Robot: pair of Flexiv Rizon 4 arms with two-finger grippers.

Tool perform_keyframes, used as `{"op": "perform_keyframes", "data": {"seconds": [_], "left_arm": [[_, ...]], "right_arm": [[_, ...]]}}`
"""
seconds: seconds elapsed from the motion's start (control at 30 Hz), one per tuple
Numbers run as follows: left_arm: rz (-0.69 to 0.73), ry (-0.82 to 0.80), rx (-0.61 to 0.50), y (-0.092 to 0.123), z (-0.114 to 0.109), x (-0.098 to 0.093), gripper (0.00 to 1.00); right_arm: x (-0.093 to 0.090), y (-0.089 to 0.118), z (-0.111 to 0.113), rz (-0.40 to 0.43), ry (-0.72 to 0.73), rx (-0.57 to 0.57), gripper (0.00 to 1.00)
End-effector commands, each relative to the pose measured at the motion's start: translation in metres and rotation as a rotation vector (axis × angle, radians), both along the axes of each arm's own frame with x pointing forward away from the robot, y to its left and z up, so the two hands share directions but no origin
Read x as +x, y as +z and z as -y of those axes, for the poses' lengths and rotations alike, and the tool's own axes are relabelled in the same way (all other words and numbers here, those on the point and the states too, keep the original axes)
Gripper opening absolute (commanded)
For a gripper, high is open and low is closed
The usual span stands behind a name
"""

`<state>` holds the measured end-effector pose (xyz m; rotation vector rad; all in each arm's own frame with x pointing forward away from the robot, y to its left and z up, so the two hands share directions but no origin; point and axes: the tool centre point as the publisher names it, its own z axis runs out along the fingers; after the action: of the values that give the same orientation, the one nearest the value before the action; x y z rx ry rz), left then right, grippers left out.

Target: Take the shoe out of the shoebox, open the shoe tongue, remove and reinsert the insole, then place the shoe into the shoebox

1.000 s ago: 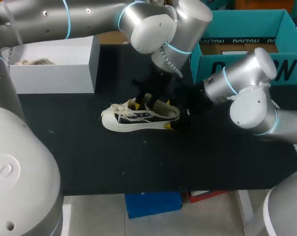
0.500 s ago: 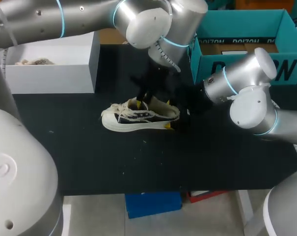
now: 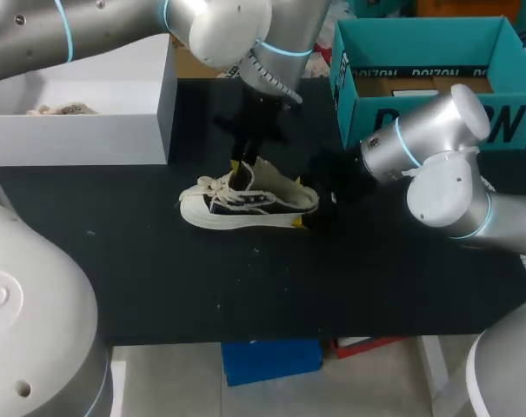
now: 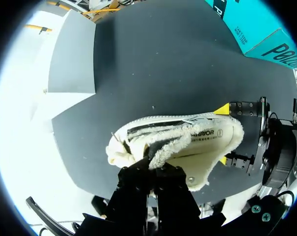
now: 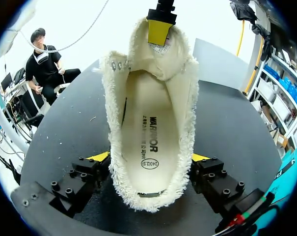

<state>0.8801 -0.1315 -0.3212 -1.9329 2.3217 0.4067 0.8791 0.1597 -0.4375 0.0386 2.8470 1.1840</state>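
Note:
A cream low-top shoe (image 3: 245,207) with dark side panels lies on the black table, toe toward the left. My left gripper (image 3: 242,168) is above its middle, shut on the fleece-edged tongue (image 4: 170,147), which it holds lifted toward the toe. In the right wrist view a yellow fingertip (image 5: 159,27) of that gripper shows on the raised tongue (image 5: 160,56). My right gripper (image 3: 308,207) holds the heel from both sides, its fingers (image 5: 99,157) pressed against the shoe (image 5: 150,187). The insole (image 5: 148,132) lies flat inside. The teal shoebox (image 3: 419,117) stands open at the back right.
A white box (image 3: 97,130) stands at the back left with a pale object (image 3: 58,109) inside. The black table's (image 3: 245,295) front half lies bare ahead of the shoe. My right arm's wrist (image 3: 445,195) hangs just in front of the shoebox.
My left gripper has closed on the tongue and drawn it up and toward the toe, the arm shifting left. The shoe and my right gripper have stayed put.

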Motion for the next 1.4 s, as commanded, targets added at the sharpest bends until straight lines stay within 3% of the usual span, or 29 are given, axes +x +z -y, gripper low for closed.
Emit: {"op": "perform_keyframes", "data": {"seconds": [0.03,0.97,1.27,1.4], "left_arm": [[0.019,-0.019,-0.04,0.007,-0.007,-0.005,0.0],[0.136,-0.016,-0.273,-0.01,-0.065,-0.02,0.0],[0.112,-0.04,-0.261,-0.037,-0.073,-0.024,0.0],[0.108,-0.049,-0.253,-0.043,-0.072,-0.025,0.11]], "right_arm": [[0.0,-0.002,-0.002,-0.001,-0.001,-0.005,0.0],[0.0,-0.002,-0.002,-0.001,-0.001,-0.005,0.0],[0.0,-0.002,-0.002,-0.001,-0.001,-0.005,0.0],[0.0,-0.002,-0.002,-0.001,-0.001,-0.005,0.0]]}}
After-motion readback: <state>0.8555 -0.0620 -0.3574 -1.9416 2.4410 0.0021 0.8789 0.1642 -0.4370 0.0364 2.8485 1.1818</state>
